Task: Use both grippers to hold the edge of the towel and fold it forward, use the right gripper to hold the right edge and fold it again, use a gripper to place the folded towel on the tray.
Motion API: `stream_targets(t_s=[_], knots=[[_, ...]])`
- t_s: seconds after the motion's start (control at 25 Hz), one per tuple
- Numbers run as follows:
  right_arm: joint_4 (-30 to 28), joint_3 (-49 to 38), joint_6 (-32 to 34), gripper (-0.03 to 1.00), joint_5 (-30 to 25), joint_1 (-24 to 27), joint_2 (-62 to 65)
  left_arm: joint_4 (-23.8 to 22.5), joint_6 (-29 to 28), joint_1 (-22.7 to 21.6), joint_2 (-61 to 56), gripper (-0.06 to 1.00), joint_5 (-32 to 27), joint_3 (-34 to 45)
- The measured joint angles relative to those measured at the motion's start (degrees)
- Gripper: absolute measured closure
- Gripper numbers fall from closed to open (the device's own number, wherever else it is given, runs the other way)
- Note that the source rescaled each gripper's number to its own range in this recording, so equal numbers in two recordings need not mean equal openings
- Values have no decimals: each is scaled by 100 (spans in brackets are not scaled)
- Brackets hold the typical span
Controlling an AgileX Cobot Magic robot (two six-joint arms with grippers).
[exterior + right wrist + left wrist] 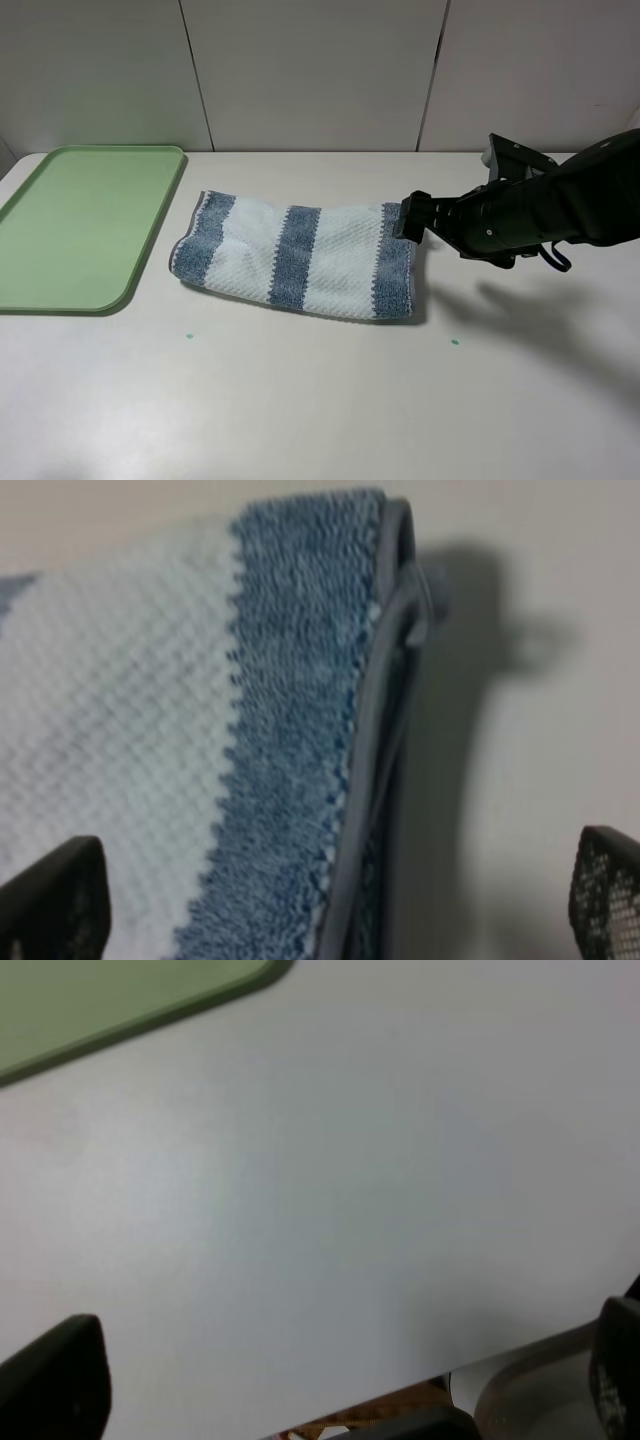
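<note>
The towel [300, 255] lies folded once in the middle of the frame, on the desk [300, 400]. The right gripper [408, 218] sits at its right-hand hem [385, 730], fingers [50, 900] spread wide and gripping nothing. Because the hems lie doubled there, closing could catch only the top layer or push the stack askew. The left gripper [335, 1375] is also spread wide, over the desk. Nothing lies between the towel and the tray [80, 230] at upper left

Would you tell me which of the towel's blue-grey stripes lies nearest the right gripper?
The rightmost stripe, along the grey hem, at the right gripper; the other two lie nearer the tray.
</note>
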State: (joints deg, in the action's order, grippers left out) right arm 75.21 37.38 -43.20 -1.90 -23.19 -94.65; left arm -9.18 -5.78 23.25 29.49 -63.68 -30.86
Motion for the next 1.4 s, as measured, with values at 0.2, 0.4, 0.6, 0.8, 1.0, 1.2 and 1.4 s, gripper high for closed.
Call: stream_targets(t_s=[0.2, 0.4, 0.6, 0.8, 1.0, 1.2, 1.4], knots=[[5, 0, -201, -3, -95, 0, -391, 0, 0, 0, 0, -1, 0, 0], [5, 106, -340, -3, -175, 0, -759, 0, 0, 0, 0, -1, 0, 0], [5, 476, -348, -3, -406, 0, -1142, 0, 0, 0, 0, -1, 0, 0], [5, 543, -468, -3, -406, 0, -1363, 0, 0, 0, 0, -1, 0, 0], [5, 783, -657, -3, -407, 0, -1574, 0, 0, 0, 0, -1, 0, 0], [5, 1099, -703, -3, -368, -120, -1821, 0, 0, 0, 0, -1, 0, 0], [46, 1204, -710, -3, -251, -234, -2006, 0, -5, 0, 0, -1, 0, 0]])
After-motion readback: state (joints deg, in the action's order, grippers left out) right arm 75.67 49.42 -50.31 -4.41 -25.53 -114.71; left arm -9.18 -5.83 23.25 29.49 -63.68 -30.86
